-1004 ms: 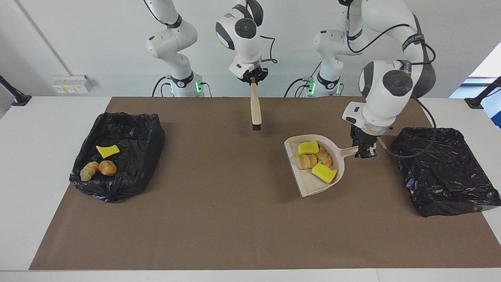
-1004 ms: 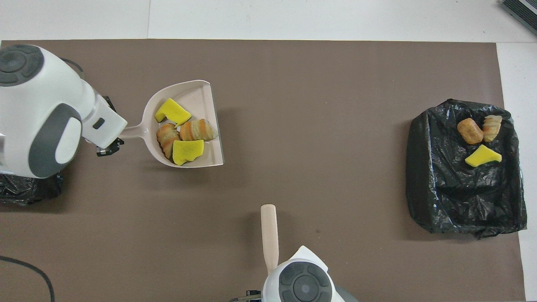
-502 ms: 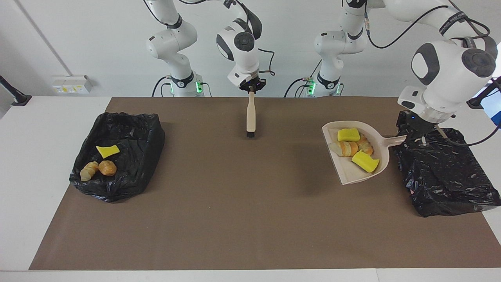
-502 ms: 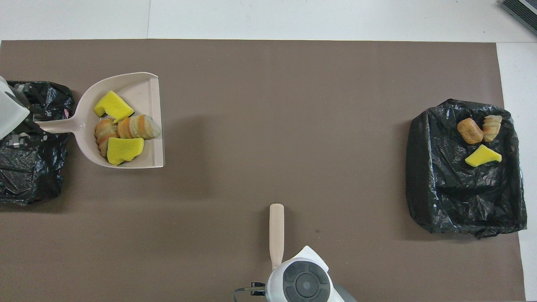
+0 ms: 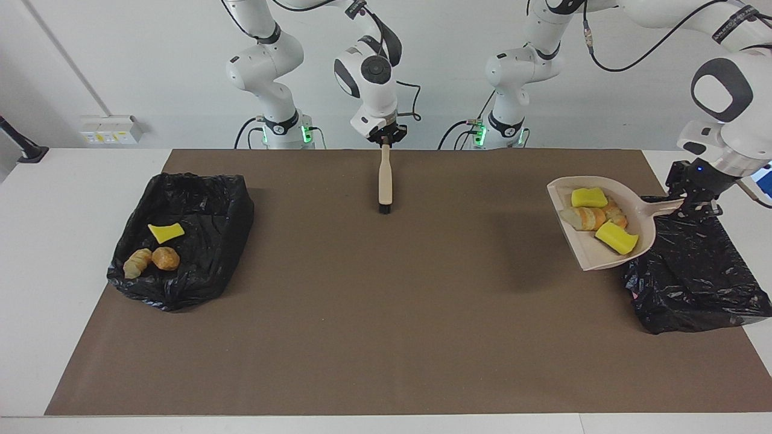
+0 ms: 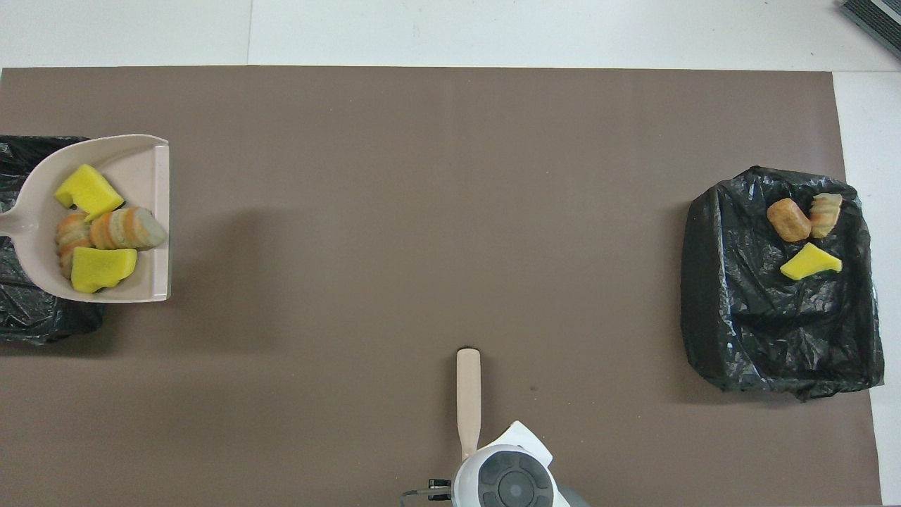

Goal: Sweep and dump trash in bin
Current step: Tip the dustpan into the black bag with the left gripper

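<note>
My left gripper (image 5: 693, 202) is shut on the handle of a beige dustpan (image 5: 588, 256), held in the air over the edge of the black-lined bin (image 5: 693, 277) at the left arm's end. The pan (image 6: 151, 211) carries trash (image 5: 594, 217): yellow sponge bits and tan bread lumps. My right gripper (image 5: 385, 140) is shut on the handle of a wooden brush (image 5: 384, 181), which hangs bristles down over the mat near the robots. In the overhead view the left gripper is out of frame.
A second black-lined bin (image 5: 181, 241) at the right arm's end holds a yellow sponge bit and two bread lumps (image 6: 802, 232). A brown mat (image 5: 386, 301) covers the table between the bins.
The left arm has carried the loaded dustpan from mid-mat to over the bin at its end, rising as it went. The right arm has lowered the brush.
</note>
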Robot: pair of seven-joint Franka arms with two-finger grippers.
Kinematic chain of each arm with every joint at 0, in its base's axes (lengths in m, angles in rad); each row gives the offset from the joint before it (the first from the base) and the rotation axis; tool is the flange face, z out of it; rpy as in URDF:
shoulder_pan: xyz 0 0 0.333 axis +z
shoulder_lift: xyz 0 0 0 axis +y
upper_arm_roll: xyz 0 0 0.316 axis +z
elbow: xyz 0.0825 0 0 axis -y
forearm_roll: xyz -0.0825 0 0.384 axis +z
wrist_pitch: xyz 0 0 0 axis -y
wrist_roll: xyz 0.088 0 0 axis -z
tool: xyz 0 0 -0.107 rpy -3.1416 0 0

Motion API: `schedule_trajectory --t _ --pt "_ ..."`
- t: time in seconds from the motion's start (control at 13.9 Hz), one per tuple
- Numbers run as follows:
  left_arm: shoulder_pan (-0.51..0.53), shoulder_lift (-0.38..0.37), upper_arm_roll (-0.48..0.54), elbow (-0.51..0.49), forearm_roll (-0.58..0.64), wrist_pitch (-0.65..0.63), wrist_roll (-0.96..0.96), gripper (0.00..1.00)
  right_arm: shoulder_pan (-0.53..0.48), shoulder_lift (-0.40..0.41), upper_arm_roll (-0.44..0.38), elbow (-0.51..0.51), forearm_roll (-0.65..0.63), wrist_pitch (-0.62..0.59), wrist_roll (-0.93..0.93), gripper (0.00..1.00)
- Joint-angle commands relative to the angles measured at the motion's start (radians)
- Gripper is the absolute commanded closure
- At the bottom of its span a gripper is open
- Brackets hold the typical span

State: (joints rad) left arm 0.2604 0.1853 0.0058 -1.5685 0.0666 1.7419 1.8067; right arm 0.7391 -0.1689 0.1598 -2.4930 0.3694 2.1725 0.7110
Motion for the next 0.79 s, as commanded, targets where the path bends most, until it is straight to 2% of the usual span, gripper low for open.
schedule_trajectory --t 0.0,0.22,0.29,0.36,0.43,0.57,0.72 --pt "0.100 0.002 -0.009 0.007 -0.001 0.053 0.074 1.00 0.000 0.003 -0.002 -0.026 -0.015 0.042 -0.024 1.00" --pt "0.172 0.014 -0.007 0.016 0.051 0.125 0.172 1.00 -0.001 0.023 -0.002 -0.026 -0.015 0.047 -0.085 0.97" --pt "0.195 0.023 -0.007 0.018 0.085 0.151 0.184 1.00 -0.006 0.025 -0.002 -0.026 -0.015 0.046 -0.088 0.77" --pt "0.194 0.028 -0.007 0.019 0.163 0.198 0.198 1.00 -0.006 0.025 -0.002 -0.024 -0.015 0.046 -0.088 0.61" --pt "0.189 0.028 -0.007 0.018 0.250 0.241 0.192 1.00 -0.010 0.028 -0.002 -0.021 -0.015 0.044 -0.087 0.52" --pt "0.189 0.032 -0.004 0.013 0.346 0.284 0.133 1.00 -0.013 0.037 -0.003 -0.017 -0.015 0.044 -0.087 0.40" --pt "0.168 0.017 -0.007 -0.013 0.534 0.272 -0.043 1.00 -0.013 0.042 -0.003 -0.006 -0.015 0.043 -0.090 0.00"
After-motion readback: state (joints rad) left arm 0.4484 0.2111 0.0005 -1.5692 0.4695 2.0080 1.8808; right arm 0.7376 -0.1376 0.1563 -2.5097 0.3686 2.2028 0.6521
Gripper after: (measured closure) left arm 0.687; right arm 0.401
